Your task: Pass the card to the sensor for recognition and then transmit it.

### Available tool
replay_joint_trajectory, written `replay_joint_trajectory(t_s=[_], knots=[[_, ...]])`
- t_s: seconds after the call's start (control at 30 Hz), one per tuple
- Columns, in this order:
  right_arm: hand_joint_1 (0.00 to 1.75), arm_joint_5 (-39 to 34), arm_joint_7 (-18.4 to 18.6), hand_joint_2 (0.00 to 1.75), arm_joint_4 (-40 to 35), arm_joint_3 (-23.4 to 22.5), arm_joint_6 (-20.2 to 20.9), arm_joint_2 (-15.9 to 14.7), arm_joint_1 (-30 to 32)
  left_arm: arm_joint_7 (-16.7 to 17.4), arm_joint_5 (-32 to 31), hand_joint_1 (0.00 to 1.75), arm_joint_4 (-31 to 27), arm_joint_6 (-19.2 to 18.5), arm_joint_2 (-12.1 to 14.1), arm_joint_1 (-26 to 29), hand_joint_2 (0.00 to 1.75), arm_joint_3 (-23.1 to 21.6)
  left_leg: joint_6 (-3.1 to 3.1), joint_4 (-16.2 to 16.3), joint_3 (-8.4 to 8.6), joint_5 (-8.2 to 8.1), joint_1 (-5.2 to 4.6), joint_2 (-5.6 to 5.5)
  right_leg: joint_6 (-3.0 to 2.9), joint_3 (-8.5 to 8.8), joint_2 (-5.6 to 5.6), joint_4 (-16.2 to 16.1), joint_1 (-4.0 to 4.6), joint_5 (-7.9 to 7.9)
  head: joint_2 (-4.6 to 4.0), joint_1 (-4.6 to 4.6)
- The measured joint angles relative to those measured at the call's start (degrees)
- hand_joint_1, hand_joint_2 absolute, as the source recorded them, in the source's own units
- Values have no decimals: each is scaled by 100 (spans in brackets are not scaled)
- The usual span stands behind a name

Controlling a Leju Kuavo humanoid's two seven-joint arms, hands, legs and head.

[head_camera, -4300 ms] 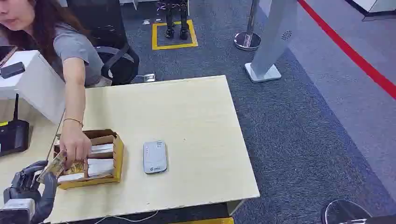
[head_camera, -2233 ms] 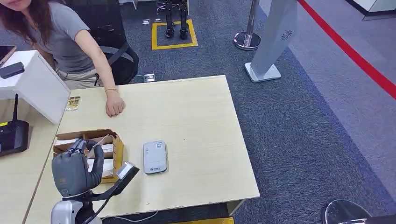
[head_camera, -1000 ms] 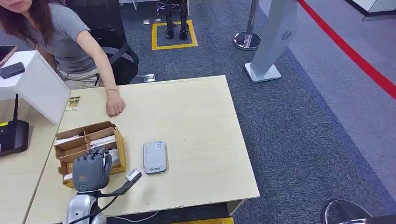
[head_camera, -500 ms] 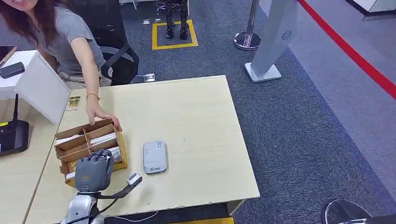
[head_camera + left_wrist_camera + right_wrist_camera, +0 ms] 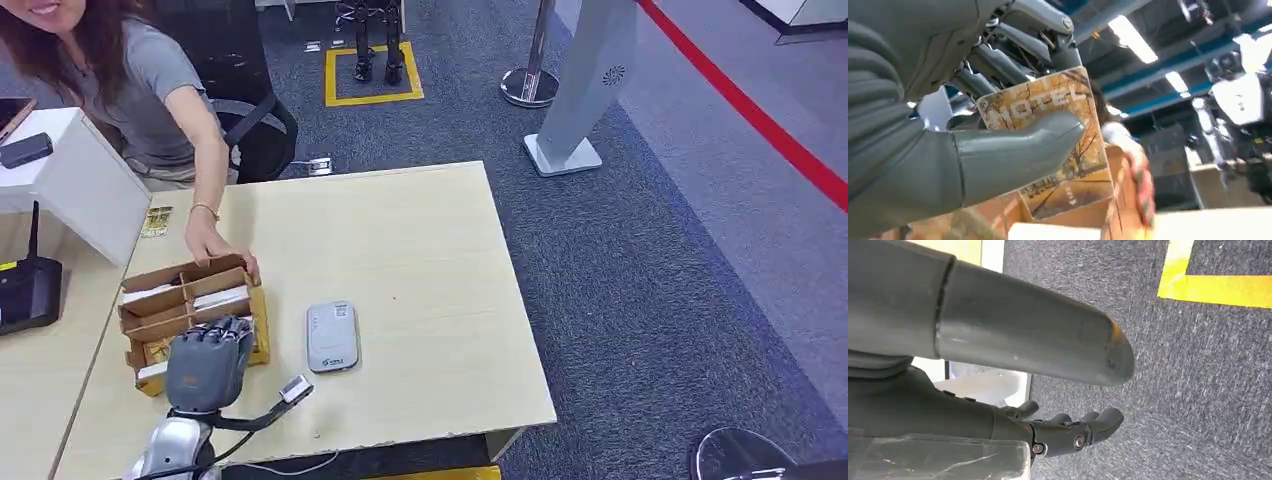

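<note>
My left hand [image 5: 205, 365] hovers over the near end of the brown cardboard card box [image 5: 185, 275] on the pale wooden table [image 5: 430, 300]. In the left wrist view the left hand [image 5: 923, 100] pinches an autumn-coloured hotel card [image 5: 1040, 100] between thumb and fingers, just above the box [image 5: 1083, 215]. The grey card sensor [image 5: 332, 336] lies flat on the table to the right of the box, apart from my hand. A person's hand [image 5: 212, 247] rests on the box's far corner. My right hand [image 5: 998, 355] hangs over the carpet, holding nothing.
White cards [image 5: 218, 298] lie in some of the box's compartments. Another card [image 5: 156, 220] lies near the table's far left corner. A black device [image 5: 28, 290] and a white block [image 5: 70, 180] stand at the left. An office chair [image 5: 255, 125] and a grey pillar [image 5: 585, 90] stand beyond the table.
The person's hand moved from the bare table onto the box's far corner. The box shifted and turned slightly. My left hand stayed over the box's near end, shifting slightly to the right.
</note>
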Motion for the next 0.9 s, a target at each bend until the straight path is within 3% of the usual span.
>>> replay_joint_trajectory(t_s=[0.07,0.17,0.43,0.9], knots=[[0,0,0,0,0,7,0,-2,-6,207,0,175,-107,0,185,-110,175,-247,0,0,1,0,0,0,0,2,-1,0,0,0,0,-2],[0,-2,-4,0,0,13,0,-2,-8,216,0,175,-168,0,308,-212,175,-452,0,0,1,0,0,0,0,2,0,1,1,0,0,-2],[0,9,-2,0,9,24,0,-2,-30,43,0,175,-131,0,334,-310,175,-581,0,0,-1,0,-2,1,0,1,1,0,0,0,0,-2],[0,13,-2,0,9,28,-13,-7,-33,54,0,175,118,0,325,-390,175,-725,0,0,-1,0,-1,1,0,-1,2,0,0,0,0,0]])
